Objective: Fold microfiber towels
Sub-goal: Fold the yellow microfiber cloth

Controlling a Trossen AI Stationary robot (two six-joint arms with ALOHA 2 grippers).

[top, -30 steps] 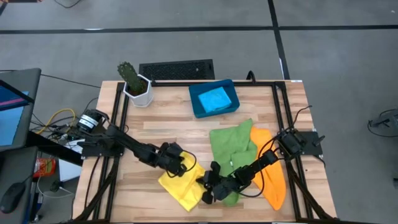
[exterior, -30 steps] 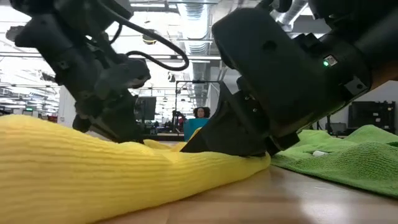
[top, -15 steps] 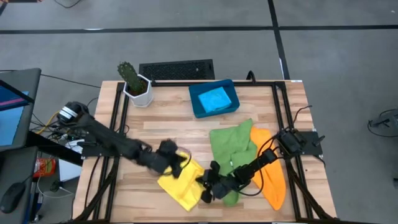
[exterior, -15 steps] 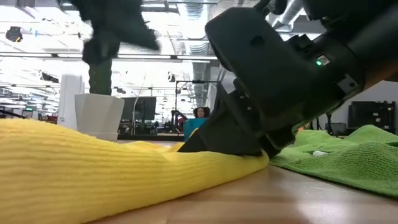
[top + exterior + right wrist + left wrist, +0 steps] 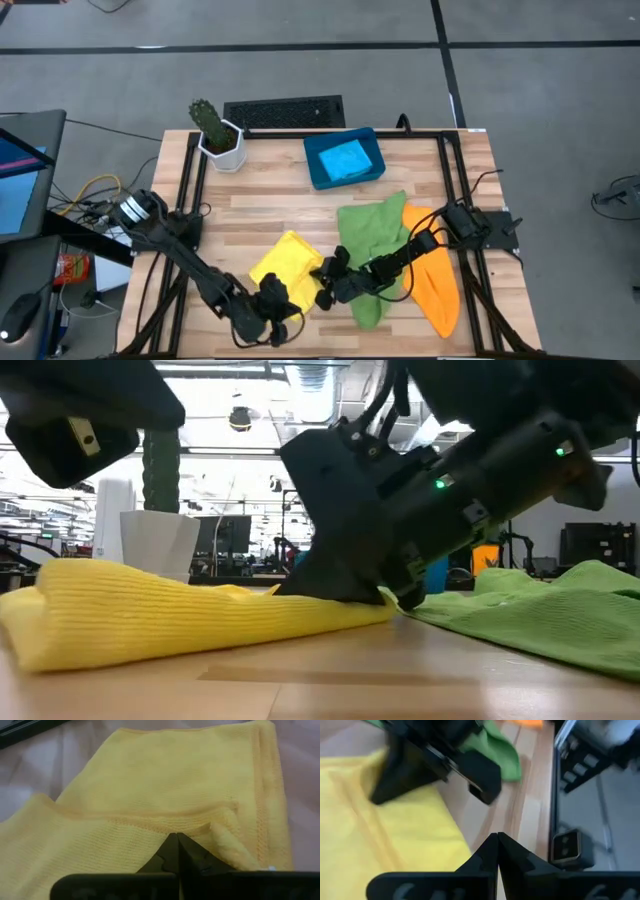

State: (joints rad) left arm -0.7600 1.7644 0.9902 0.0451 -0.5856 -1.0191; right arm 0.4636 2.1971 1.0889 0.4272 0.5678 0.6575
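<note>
Near the front edge of the table [image 5: 250, 205], the yellow towel [image 5: 285, 268] lies partly doubled over, with the green towel [image 5: 372, 235] just beside it and the orange towel [image 5: 435, 280] beyond that. The light blue towel [image 5: 345, 160] sits folded in the dark-blue tray [image 5: 318, 172] at the back, near a potted cactus [image 5: 212, 128].

The right pincer [image 5: 328, 283] is clenched on the yellow towel's edge on the green-towel side; its wrist view shows the closed tips biting into a raised pleat of cloth [image 5: 172, 837]. The left pincer [image 5: 272, 318] is clenched with nothing in it, off the towel's front corner, over bare wood.

The step in hand looks like carrying this pinched edge across to make the fold. To do it well, the right arm should lift only enough to clear the layer beneath, then travel straight across so the hems meet squarely. Dragging low would likely bunch the soft cloth. The left pincer could usefully press the opposite side down, so the whole towel does not slide along with the pull.
</note>
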